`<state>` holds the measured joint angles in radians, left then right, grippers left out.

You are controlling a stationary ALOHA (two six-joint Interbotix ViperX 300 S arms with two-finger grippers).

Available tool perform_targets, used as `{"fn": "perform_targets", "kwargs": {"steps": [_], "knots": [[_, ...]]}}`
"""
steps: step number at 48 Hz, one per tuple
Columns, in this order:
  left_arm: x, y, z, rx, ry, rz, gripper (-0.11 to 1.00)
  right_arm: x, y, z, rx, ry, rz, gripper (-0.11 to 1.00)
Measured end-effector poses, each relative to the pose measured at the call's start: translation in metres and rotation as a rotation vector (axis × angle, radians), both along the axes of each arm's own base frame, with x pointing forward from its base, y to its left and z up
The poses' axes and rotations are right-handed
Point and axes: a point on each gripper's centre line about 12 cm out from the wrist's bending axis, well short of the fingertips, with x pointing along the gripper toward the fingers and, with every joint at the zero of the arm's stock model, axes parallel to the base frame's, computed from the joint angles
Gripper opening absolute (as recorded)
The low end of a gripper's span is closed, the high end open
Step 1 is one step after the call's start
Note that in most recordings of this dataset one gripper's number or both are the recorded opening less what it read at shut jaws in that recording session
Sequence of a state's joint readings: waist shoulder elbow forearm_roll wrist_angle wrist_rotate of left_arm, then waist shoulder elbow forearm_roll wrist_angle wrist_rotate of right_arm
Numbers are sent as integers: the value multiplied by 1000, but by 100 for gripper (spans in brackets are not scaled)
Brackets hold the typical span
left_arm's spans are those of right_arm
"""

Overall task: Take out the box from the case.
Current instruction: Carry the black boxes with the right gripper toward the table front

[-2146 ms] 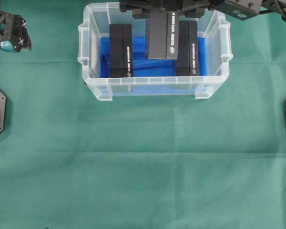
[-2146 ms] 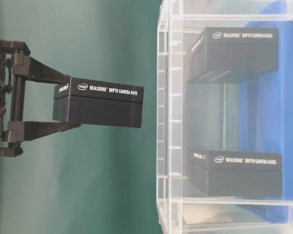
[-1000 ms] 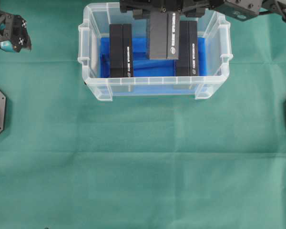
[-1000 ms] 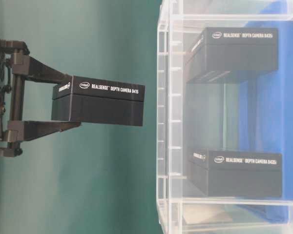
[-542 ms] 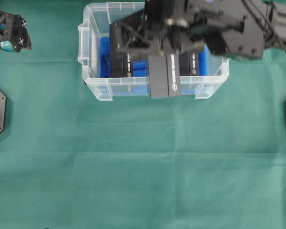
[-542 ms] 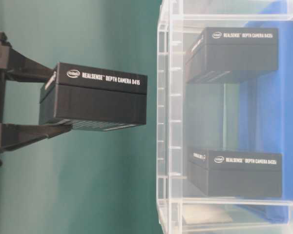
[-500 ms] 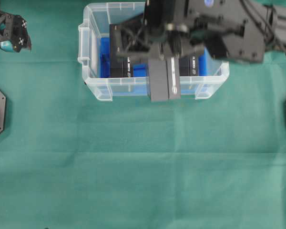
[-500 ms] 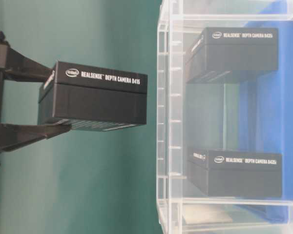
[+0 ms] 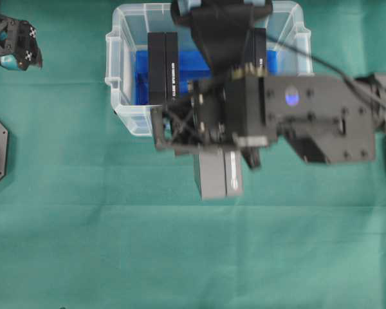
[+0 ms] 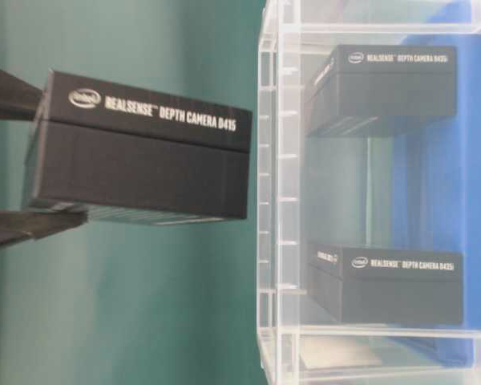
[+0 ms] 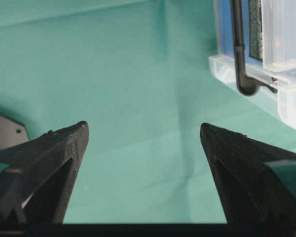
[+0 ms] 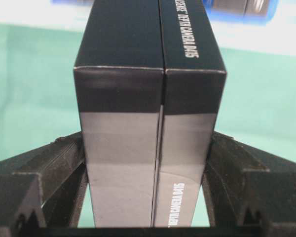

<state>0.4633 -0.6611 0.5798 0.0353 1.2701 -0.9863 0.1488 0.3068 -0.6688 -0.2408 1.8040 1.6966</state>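
**Black box is out of the bin, just needs a landing spot**

Black plastic fingers (image 12: 54, 163) of the right gripper (image 12: 147, 168) are clamped on either side of the box (image 12: 148, 113), so that's a solid squeeze across its narrow width. In the wrist view the box sits dead centre between the jaws, sticking out well past the tips, long axis pointing away from the wrist. Looks square to me, no obvious tilt in the grip.

From overhead the box (image 9: 219, 174) hangs off the gripper over bare green cloth (image 9: 116, 244), just in front of the case (image 9: 125, 77) and clear of its near wall. The table-level view agrees: it's outside the clear wall, in the air, not resting on anything.

So I'd call the lift-out basically done and this the carry part. Next it needs lowering onto the cloth, well away from the case rim, then the jaws opening once it's sitting flat. Dropping it from height would be the thing to avoid.

Two other black boxes (image 10: 385, 281) are in the case on the blue lining (image 9: 186, 71).

Left gripper (image 11: 144, 133) is parked off at the side, jaws spread wide, nothing in them.
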Motion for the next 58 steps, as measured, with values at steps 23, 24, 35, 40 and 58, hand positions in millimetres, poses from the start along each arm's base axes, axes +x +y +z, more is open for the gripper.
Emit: {"fn": "perform_targets", "kwargs": {"steps": [23,24,35,40,58], "knots": [[0,0,0,-1,-1,3,95,-13,70,0,30,-27,-18,67],[0,0,0,-1,-1,3,95,-13,71,0,30,-27,-17,67],[0,0,0,-1,-1,1,95,-12,70,-1,29,-26,-18,67],[0,0,0,-1,-1,4,95,-12,70,-2,28,-22,-17,67],[0,0,0,-2,-1,6,95,-3,74,-26,39,23,-5,67]]}}
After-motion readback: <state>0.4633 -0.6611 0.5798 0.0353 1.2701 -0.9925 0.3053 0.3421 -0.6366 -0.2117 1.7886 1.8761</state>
